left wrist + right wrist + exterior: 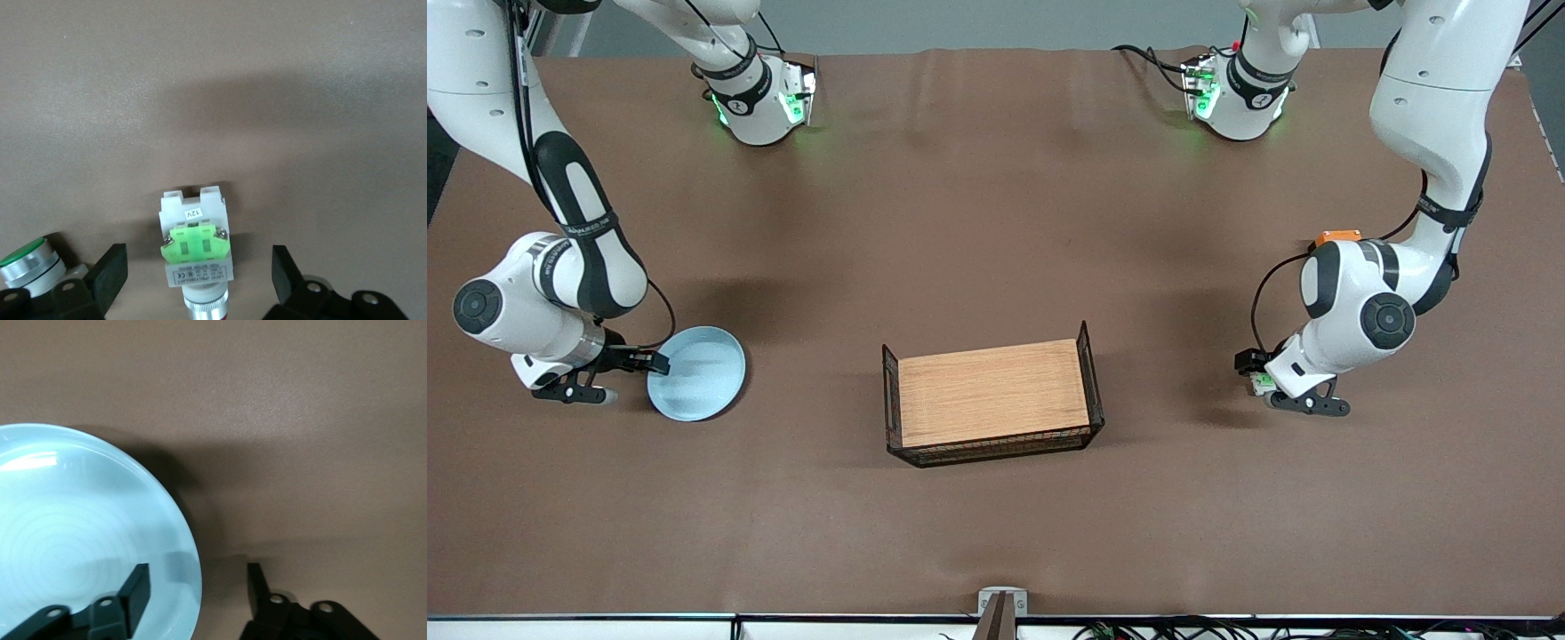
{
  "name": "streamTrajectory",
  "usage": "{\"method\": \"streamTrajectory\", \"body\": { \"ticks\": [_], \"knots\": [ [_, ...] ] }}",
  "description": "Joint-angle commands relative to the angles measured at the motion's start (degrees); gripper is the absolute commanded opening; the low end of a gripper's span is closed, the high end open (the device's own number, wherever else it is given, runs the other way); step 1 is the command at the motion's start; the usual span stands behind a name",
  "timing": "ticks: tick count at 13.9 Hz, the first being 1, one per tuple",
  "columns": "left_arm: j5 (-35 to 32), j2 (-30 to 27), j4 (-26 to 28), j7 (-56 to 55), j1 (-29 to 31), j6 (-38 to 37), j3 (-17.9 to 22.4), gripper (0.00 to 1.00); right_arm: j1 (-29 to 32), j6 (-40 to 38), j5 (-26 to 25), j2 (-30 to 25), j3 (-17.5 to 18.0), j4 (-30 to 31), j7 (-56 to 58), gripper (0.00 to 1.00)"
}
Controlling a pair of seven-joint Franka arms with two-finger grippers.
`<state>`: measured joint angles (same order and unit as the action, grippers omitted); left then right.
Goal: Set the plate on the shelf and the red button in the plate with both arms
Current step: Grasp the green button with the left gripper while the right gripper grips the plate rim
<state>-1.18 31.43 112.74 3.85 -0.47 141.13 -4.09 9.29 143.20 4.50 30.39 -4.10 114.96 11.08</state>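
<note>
The pale blue plate [698, 373] lies on the table toward the right arm's end. My right gripper [627, 378] is open and low at its rim. In the right wrist view one finger [137, 590] is over the plate [80, 533] and the other is outside the rim. The red button [197, 247] lies on its side, with white body and green block showing and its cap mostly hidden. My left gripper [198, 273] is open around it, one finger on each side, apart from it. In the front view the left gripper [1276, 387] is low over the button [1263, 382].
A wooden tray in a black wire frame [991, 400] stands mid-table, between the two grippers. A green-capped button [27, 260] lies beside the red button, close to one left finger. The table is brown.
</note>
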Motion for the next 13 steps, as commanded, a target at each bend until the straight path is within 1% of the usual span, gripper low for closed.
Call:
{"method": "streamTrajectory", "body": {
  "ticks": [1,2,3,4,5,6,7,9,13],
  "knots": [
    [-1.5,0.9,-0.9,-1.4,-0.1,0.3,0.3,0.9,-0.2,0.2,1.9,0.6,0.1,-0.4,-0.4,0.53],
    [-1.5,1.3,-0.8,-1.4,0.0,0.7,0.3,0.82,-0.2,0.1,1.9,0.6,0.1,-0.3,-0.4,0.45],
    [-1.5,1.3,-0.8,-1.4,0.2,0.9,0.4,0.67,-0.2,-0.1,1.9,0.6,0.1,-0.4,-0.7,0.39],
    [-1.5,1.3,-0.7,-1.3,0.2,0.9,0.4,0.54,-0.2,-0.2,1.9,0.6,0.1,-0.4,-1.1,0.3],
    [-1.5,1.3,-0.6,-1.3,0.2,0.9,0.4,0.34,-0.2,-0.2,1.9,0.6,0.1,-0.4,-1.2,0.22],
    [-1.5,1.2,-0.6,-1.2,0.2,0.9,0.5,0.12,-0.2,-0.2,1.9,0.6,0.1,-0.4,-1.2,0.18],
    [-1.5,1.0,-0.4,-1.1,0.2,0.6,0.5,0.01,-0.3,-0.2,1.9,0.6,0.1,-0.4,-1.2,0.13],
    [-2.3,-0.9,-0.3,-0.9,0.4,-0.9,0.4,0.0,-0.3,-0.2,1.9,0.6,0.1,-0.4,-1.2,0.05],
    [-1.9,-9.4,-0.9,-1.7,0.8,-10.9,0.1,0.0,-0.9,-0.3,1.9,0.6,0.1,-0.4,-1.1,0.04]
  ]
}}
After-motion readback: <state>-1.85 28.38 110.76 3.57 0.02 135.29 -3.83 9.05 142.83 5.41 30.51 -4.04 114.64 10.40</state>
